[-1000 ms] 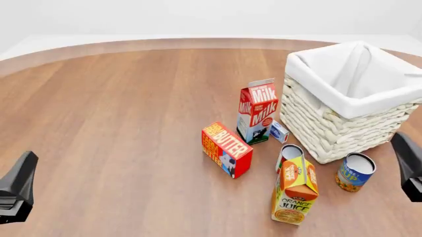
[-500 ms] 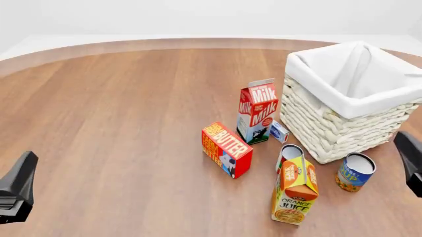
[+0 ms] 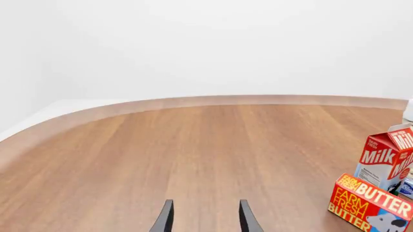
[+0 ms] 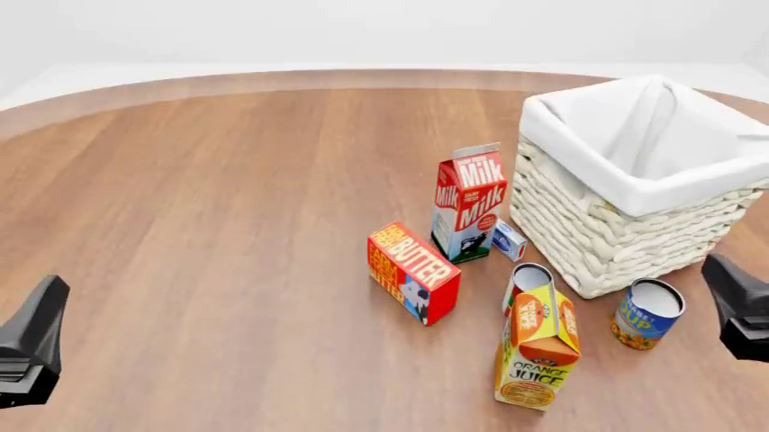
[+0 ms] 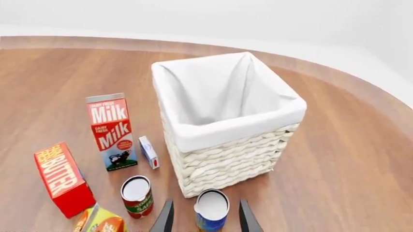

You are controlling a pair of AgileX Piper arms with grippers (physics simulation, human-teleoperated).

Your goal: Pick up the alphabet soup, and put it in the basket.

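The alphabet soup (image 4: 647,313) is a short can with a blue label and a pale top, standing upright on the table just in front of the basket (image 4: 601,236). The basket is cream wicker with a white lining (image 5: 219,137) and has nothing in it. In the right wrist view, the soup can (image 5: 211,212) stands between and just beyond my two fingers. My right gripper (image 5: 206,202) is open and, in the front view, sits a little to the right of the can (image 4: 734,304). Far off at the left edge of the table, my left gripper (image 3: 206,203) is open and holds nothing (image 4: 32,346).
A red-and-white can (image 4: 525,283) and an orange juice carton (image 4: 536,346) stand just left of the soup. A milk carton (image 4: 471,214), a butter box (image 4: 412,272) and a small blue-white box (image 4: 510,241) lie further left, beside the basket.
My right gripper has shifted slightly left, toward the soup can. The left gripper and all objects have stayed put.
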